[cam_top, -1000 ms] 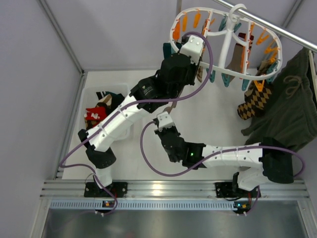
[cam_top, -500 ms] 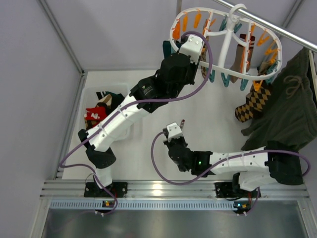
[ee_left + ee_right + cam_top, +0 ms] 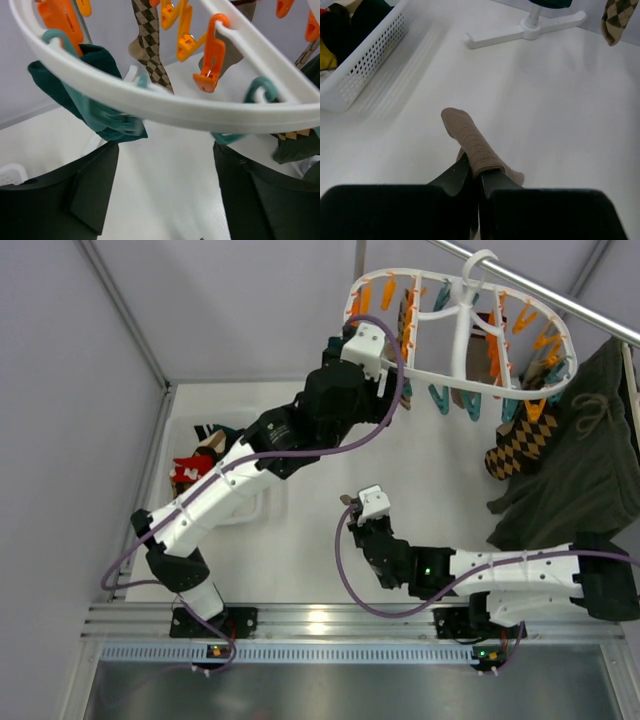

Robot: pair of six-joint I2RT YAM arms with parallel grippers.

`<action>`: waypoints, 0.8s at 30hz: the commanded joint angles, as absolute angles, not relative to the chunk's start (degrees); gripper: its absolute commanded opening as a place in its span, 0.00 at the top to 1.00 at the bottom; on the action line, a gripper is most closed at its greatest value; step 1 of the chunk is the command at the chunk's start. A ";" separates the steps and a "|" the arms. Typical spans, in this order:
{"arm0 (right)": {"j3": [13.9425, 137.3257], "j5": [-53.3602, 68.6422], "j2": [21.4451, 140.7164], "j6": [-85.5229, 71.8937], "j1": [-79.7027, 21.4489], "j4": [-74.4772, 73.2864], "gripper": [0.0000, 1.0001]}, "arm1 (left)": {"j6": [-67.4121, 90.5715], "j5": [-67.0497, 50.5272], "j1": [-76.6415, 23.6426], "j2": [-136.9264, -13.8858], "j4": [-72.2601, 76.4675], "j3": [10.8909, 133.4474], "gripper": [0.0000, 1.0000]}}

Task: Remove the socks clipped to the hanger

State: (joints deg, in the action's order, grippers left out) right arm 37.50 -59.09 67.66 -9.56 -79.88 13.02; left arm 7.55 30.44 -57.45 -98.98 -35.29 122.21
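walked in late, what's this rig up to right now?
Two arms are taking socks off the white clip hanger. The right pincer is shut on a tan sock low over the table, with a white basket of fabric items off to one side. The left pincer is open just under the hanger's rim, beside a dark teal sock. An argyle sock hangs clipped.

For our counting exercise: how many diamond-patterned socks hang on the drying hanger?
2. One diamond-patterned sock hangs at the hanger's left end in the top view; the other dangles below its right side, beside the green garment. More may be hidden.
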 commanded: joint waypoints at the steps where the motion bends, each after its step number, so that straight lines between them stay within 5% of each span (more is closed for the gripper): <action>1: 38.67 -58.63 65.13 -7.47 -80.51 12.83 1.00 | 10.89 30.67 -57.22 -91.59 -31.99 117.36 0.17; 3: 39.02 -54.70 63.73 -6.59 -79.98 12.40 1.00 | 12.99 32.59 -57.22 -87.20 -31.99 114.10 0.02; 14: 48.85 -23.58 63.62 -1.67 -71.55 6.07 1.00 | 22.05 59.49 -57.22 -57.34 -36.55 81.94 0.02; 24: 73.17 -2.22 83.56 1.49 -65.48 2.90 1.00 | 25.76 59.59 -57.22 -43.87 -46.32 71.90 0.02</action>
